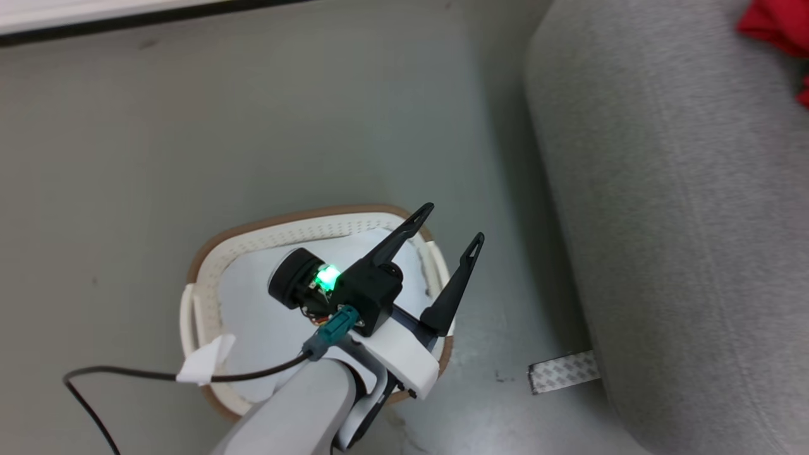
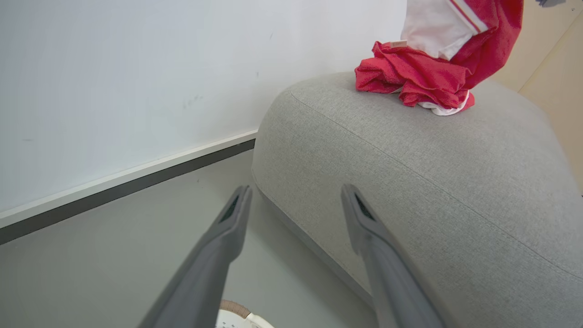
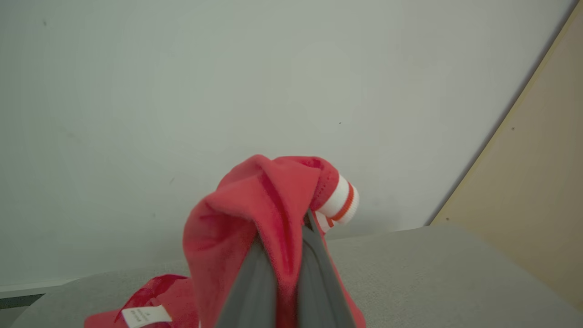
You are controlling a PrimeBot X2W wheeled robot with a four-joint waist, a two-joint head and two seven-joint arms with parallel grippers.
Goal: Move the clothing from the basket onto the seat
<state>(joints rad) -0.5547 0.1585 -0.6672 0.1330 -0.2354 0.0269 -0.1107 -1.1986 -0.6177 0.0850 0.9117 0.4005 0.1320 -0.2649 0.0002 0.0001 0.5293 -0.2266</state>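
Currently my left hand (image 1: 454, 222) hangs over the basket (image 1: 278, 222), fingers spread wide w/ nothing btw them. Their tips point past the basket's far rim toward the seat (image 1: 663, 189). Under my wrist a pale pad (image 1: 253, 303) lies inside the basket. The basket stands on the grey floor (image 1: 253, 126), near the seat's rounded edge but apart from it. A strip of patterned tape (image 1: 562, 371) lies on the floor at the seat's foot. A dark cable (image 1: 126, 374) w/ a white tag runs to my wrist, & a green light (image 1: 327, 277) glows there.

Clothing (image 2: 410, 79) sits bunched on top of the seat near its far end, by the white wall (image 2: 136, 68). Another red-&-white piece hangs just above that heap; can't tell if they touch.

My right hand (image 3: 282, 230) is pinched tight on a fold of red clothing, which drapes over both fingers. A white cuff (image 3: 341, 202) w/ a red stripe sticks out to the right in the right wrist view. The piece is held up above the seat. Lower left in that view, more red cloth w/ a small white label (image 3: 140, 315) lies on the seat. A beige panel (image 3: 537, 182) stands behind, at right.
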